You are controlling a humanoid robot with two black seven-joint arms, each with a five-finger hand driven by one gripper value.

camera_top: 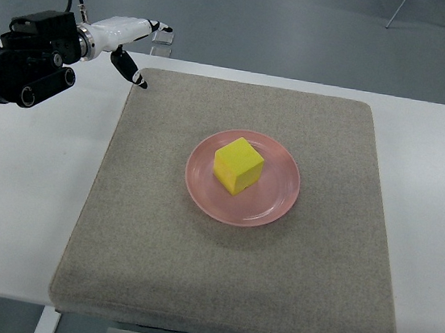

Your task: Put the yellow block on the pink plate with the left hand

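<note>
Grey felt mat (pixel 193 277) on white table (pixel 16 190); yellow block (pixel 238 166) sits on pink plate (pixel 274 205); left hand (pixel 129 37) empty, fingers relaxed, at mat's far-left corner

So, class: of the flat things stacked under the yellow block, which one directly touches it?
The pink plate; the grey mat and white table lie beneath it.

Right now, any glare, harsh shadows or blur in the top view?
Top view: even, diffuse light; yellow block sharp, its shadow on the pink plate faint; mild sheen on the plate rim; left robot hand at the grey mat's far-left corner, slightly soft, no motion streaks.
</note>
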